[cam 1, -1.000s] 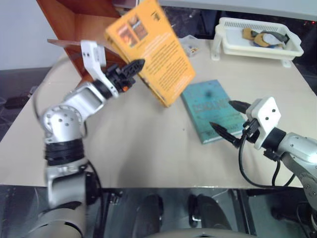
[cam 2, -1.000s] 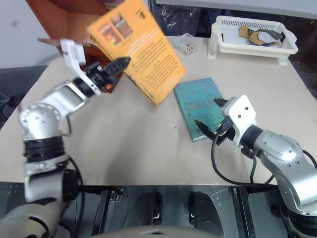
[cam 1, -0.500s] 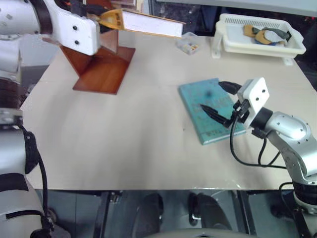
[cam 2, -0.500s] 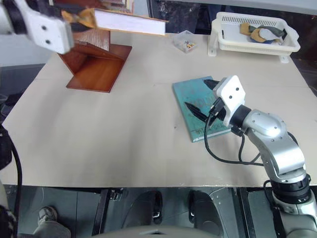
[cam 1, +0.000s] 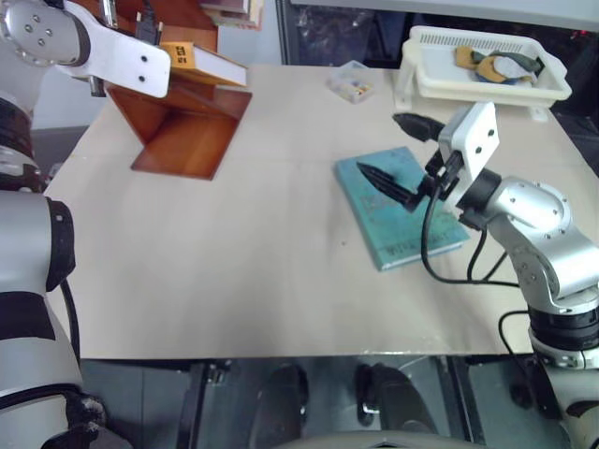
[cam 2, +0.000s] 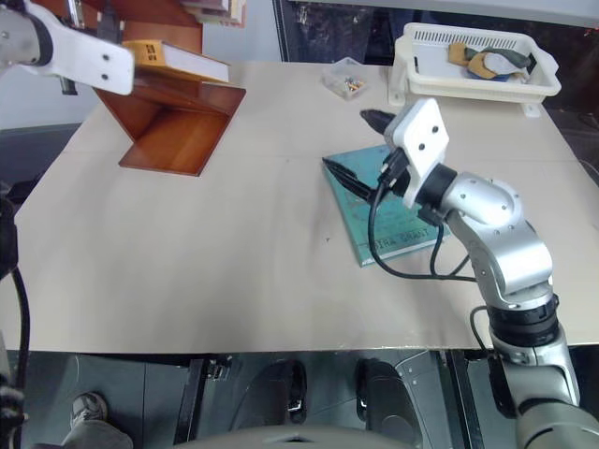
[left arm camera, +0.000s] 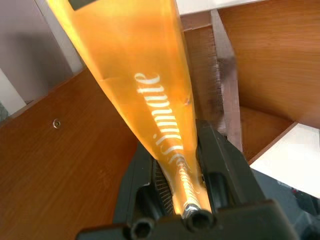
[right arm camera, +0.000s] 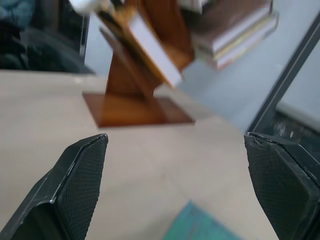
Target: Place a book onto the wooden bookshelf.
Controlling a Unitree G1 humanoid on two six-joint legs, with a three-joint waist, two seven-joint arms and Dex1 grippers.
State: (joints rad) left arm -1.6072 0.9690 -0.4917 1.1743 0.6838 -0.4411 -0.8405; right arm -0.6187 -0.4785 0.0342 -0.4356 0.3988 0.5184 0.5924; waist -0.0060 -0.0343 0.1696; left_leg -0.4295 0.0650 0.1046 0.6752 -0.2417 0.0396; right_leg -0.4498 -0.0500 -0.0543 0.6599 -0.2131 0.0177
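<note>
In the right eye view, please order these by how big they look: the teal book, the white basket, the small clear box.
1. White basket and teal book: similar; the basket is farther and the arm covers part of the book, so unranked.
2. Small clear box: smallest.

The middle and near part of the table (cam 1: 234, 271) lies bare, so free passage is offered there. The far left corner is taken up by the wooden bookshelf (cam 1: 187, 131), with the book (cam 1: 201, 62) held at its slanted boards. A teal book (cam 1: 398, 210) lies flat right of centre beneath the right gripper (cam 1: 393, 150). A white basket (cam 1: 482, 70) and a small box (cam 1: 348, 79) stand along the far edge.
</note>
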